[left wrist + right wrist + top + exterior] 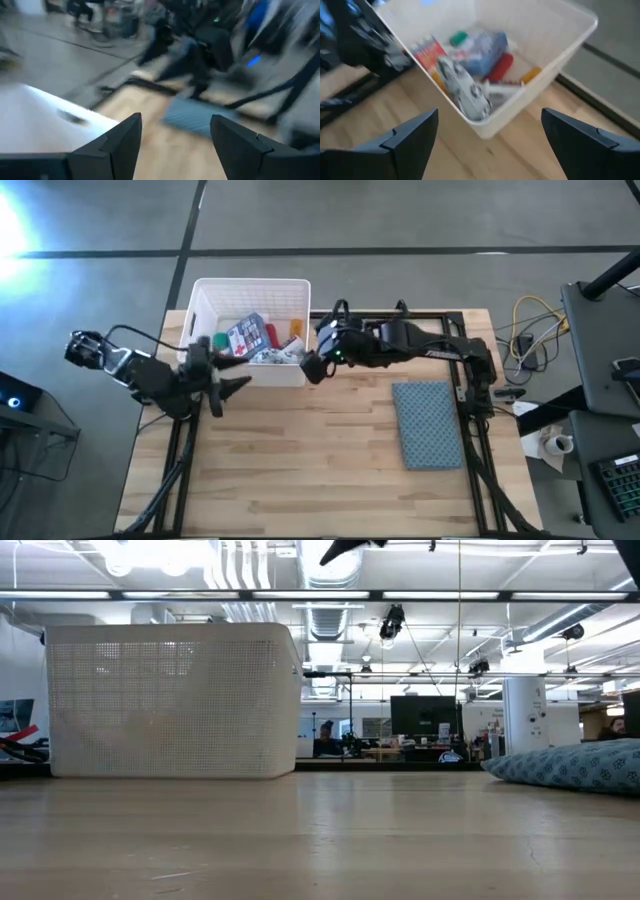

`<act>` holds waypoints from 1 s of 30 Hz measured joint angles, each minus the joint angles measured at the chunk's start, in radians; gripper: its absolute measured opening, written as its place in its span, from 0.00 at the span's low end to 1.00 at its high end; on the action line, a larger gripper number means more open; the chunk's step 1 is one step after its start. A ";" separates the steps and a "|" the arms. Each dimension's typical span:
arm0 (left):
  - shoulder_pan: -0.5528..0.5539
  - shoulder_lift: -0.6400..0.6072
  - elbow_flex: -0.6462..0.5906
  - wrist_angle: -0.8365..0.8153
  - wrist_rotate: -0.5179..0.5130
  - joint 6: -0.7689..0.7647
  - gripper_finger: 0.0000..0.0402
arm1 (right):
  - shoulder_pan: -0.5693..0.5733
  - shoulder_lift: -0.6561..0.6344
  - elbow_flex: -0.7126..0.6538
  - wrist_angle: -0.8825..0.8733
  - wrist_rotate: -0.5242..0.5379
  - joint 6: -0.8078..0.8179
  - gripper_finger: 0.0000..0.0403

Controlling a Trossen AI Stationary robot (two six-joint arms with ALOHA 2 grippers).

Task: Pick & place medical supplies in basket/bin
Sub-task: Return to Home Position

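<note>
- Two grippers sit at the near side of the bin [250,284]. The left gripper [236,383] is just off its near left corner. The right gripper [313,367] is just off its near right corner.
- Left gripper: jaws part open, nothing between them, aimed across the table [320,475] toward the pad [430,423].
- Right gripper: jaws spread wide, nothing held, aimed down at the bin's corner.
- Bin: stands upright at the far edge of the table, left of centre, with its opening facing up. Its long axis runs left to right along that edge.
- Supplies lie piled inside the bin, toward its near wall.
- Right wrist view only: the pouch [482,47] lies at the middle of the pile, the red tube [499,67] lies flat against it, the green piece [458,37] and the orange bit [531,75] lie either side, and the wipes pack [465,92] leans on the near wall.
- Low view: the bin's slotted wall hides its contents. The pad shows as a low mound, well apart to the right.
- Open room: bare wood spans the near half of the table and the strip between bin and pad.
- Pad: flat, long axis running far to near, close to the right edge.
</note>
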 joint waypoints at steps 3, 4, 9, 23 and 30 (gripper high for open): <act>0.061 0.099 0.148 -0.265 -0.013 0.078 0.54 | 0.004 0.005 -0.042 -0.013 -0.001 0.046 0.85; 0.091 0.136 0.198 -0.362 -0.012 0.081 0.54 | 0.006 0.005 -0.055 -0.012 -0.001 0.061 0.84; 0.284 0.303 0.383 -0.672 0.177 0.136 0.47 | 0.019 0.002 -0.075 -0.032 0.009 0.130 0.82; 0.599 0.528 0.470 -0.650 0.591 0.557 0.11 | 0.137 -0.079 -0.058 -0.136 0.225 0.299 0.81; 0.673 0.598 0.467 -0.732 0.626 0.631 0.01 | 0.192 -0.076 -0.058 -0.243 0.265 0.411 0.81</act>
